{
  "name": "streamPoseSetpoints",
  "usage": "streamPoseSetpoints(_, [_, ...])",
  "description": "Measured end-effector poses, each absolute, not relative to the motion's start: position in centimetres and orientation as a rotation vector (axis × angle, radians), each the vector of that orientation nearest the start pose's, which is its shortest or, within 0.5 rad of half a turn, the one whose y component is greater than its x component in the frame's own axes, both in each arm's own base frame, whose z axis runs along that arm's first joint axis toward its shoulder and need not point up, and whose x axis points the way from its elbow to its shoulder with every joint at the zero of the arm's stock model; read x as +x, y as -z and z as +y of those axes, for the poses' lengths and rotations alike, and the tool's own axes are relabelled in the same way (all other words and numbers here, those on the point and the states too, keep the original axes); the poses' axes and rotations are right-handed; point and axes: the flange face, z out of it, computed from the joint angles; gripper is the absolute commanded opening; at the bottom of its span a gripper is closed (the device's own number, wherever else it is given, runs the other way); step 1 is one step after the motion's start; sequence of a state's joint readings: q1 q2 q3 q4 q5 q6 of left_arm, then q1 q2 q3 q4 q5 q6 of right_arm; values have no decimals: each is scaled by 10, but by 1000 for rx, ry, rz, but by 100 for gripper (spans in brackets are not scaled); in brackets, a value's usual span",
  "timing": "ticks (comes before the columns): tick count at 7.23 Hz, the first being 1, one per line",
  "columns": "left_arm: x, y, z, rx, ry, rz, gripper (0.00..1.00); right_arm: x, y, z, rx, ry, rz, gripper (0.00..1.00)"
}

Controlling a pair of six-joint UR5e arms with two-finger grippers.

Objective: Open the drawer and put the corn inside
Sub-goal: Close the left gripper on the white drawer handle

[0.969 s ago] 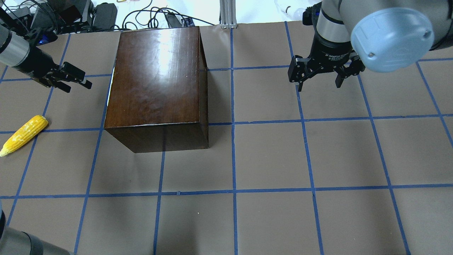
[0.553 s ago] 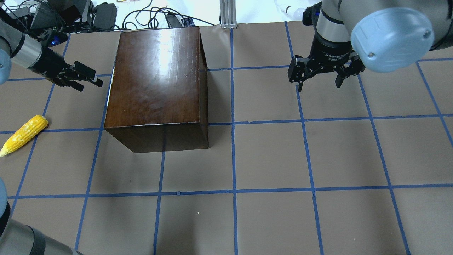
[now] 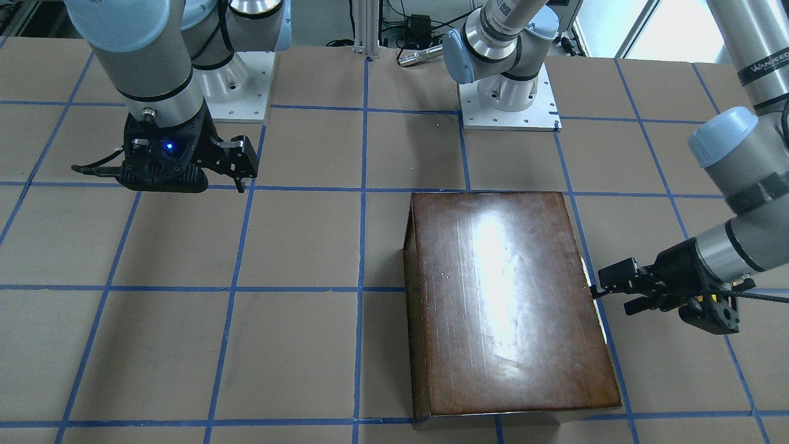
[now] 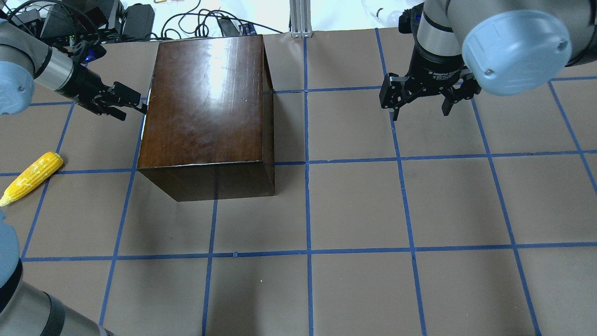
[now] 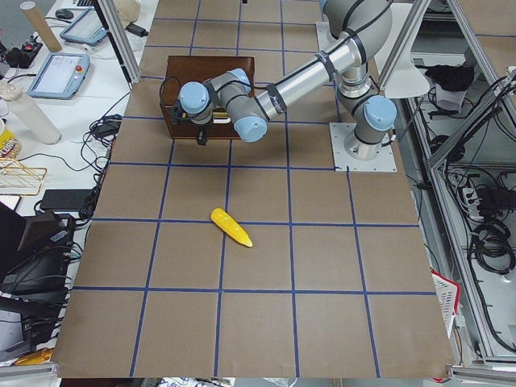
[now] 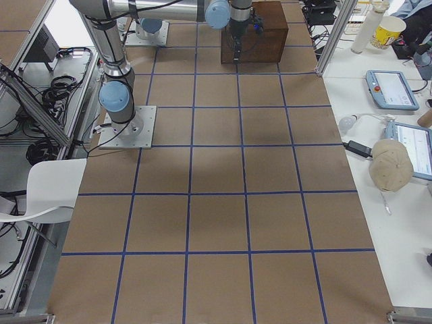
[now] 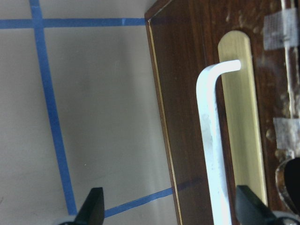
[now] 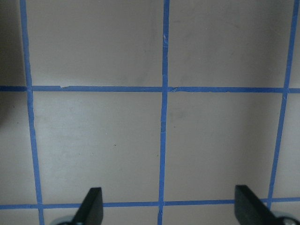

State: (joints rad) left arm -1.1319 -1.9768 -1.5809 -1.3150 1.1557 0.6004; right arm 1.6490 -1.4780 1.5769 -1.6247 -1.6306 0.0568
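Left wrist-mounted view: the handle (image 7: 211, 140) of the drawer (image 7: 183, 108) is framed by the wide-spread left gripper (image 7: 171, 207).
The thin, stiff, likely slick bar is best pinched mid-length.

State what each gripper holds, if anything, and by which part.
Nothing is held. Left gripper open near the drawer handle; right gripper open above the table.

Overhead looks down from behind the robot (image 3: 505, 55), the front view faces it; both share the box (image 4: 205, 107). Side views look along the table (image 5: 266, 322). Wrist cameras sit close.
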Motion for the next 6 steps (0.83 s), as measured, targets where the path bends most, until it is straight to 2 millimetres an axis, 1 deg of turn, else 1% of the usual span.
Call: streamPoseSetpoints(6, [102, -262, -632, 228, 90, 3598, 100, 168, -443, -513, -37, -66, 3203, 100])
